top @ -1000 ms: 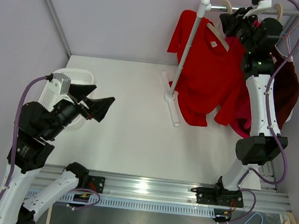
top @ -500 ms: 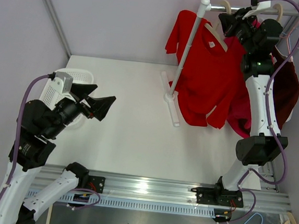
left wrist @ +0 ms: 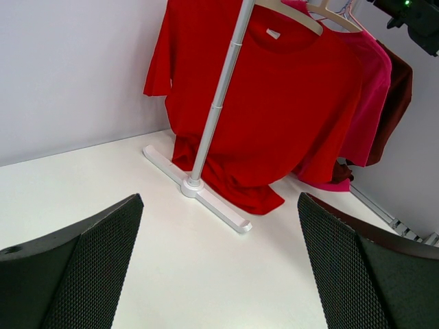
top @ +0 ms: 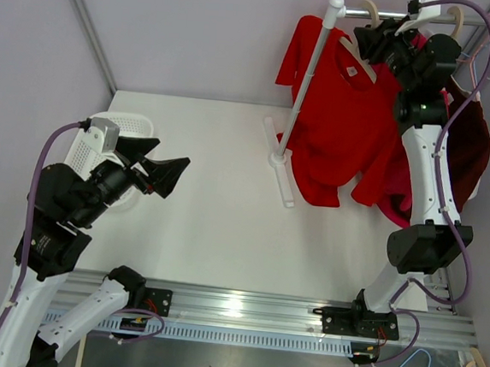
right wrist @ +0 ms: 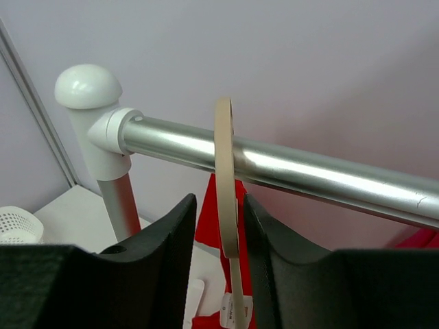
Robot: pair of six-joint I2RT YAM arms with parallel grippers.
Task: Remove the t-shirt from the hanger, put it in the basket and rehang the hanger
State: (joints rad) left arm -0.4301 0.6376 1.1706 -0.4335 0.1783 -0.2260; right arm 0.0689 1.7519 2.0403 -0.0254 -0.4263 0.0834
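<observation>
- Far left: white perforated basket (top: 138, 124), contents hidden behind the arm.
- Left gripper (top: 168, 154): jaws spread wide above the white table (top: 226, 208).
- Far right: white rack post (top: 310, 78), shiny metal rail (right wrist: 322, 175).
- Red t-shirt (top: 341, 115): on a pale wooden hanger (right wrist: 225, 171), with a pink shirt (left wrist: 370, 89) just to its right.
- Right gripper (right wrist: 219, 205): fingers slightly apart, one on each side of the hanger's hook.

Through the right wrist camera we lose the hanger (right wrist: 224, 171) at the bottom edge just below its hook, and we see only a red sliver of the t-shirt (right wrist: 206, 219) behind the fingers (right wrist: 154, 267). The rail (right wrist: 309, 175) runs off the right edge. From above, the left arm (top: 62, 210) hides much of the basket (top: 134, 127). In the left wrist view the top edge crops the hanger's hook, and the pink shirt (left wrist: 374, 82) covers much of the dark red one (left wrist: 401, 89).
</observation>
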